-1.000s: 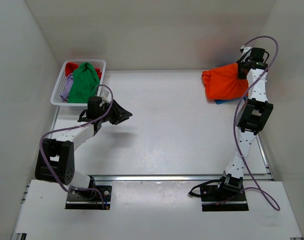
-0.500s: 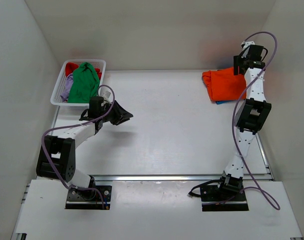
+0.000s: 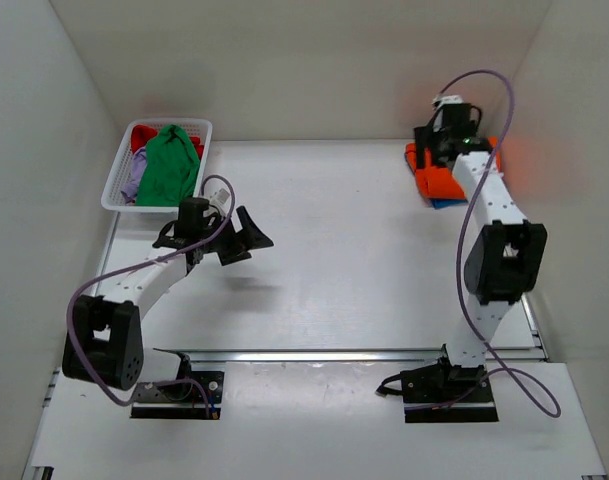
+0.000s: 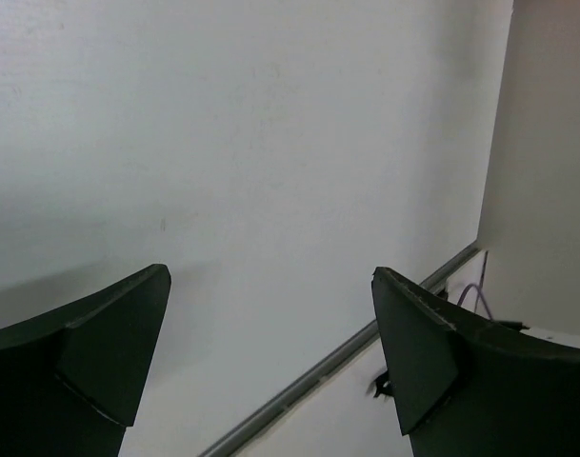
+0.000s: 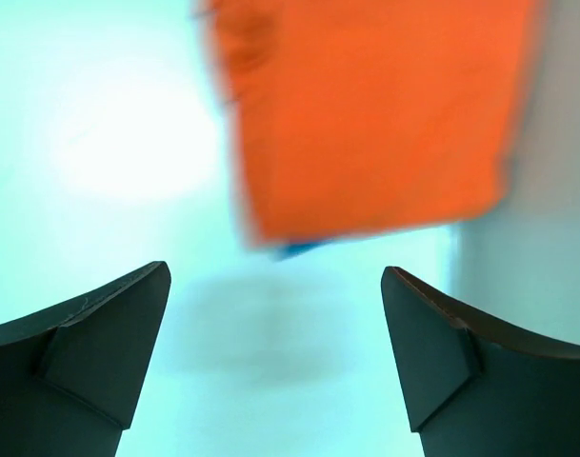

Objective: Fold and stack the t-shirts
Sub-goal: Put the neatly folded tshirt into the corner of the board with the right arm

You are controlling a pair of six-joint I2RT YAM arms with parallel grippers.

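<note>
Top external: folded bright orange cloth t-shirt (image 3: 434, 182) lies cornered on top of our stack; left gripper (image 4: 270, 274) and right gripper (image 5: 275, 269) gape empty.

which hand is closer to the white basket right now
Left. The left hand hangs open just off the near right corner of the basket; the right hand is away on the opposite side, above the orange t-shirt.

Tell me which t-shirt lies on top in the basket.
The green t-shirt: it drapes over the red t-shirt and the lilac t-shirt in the white basket.
</note>
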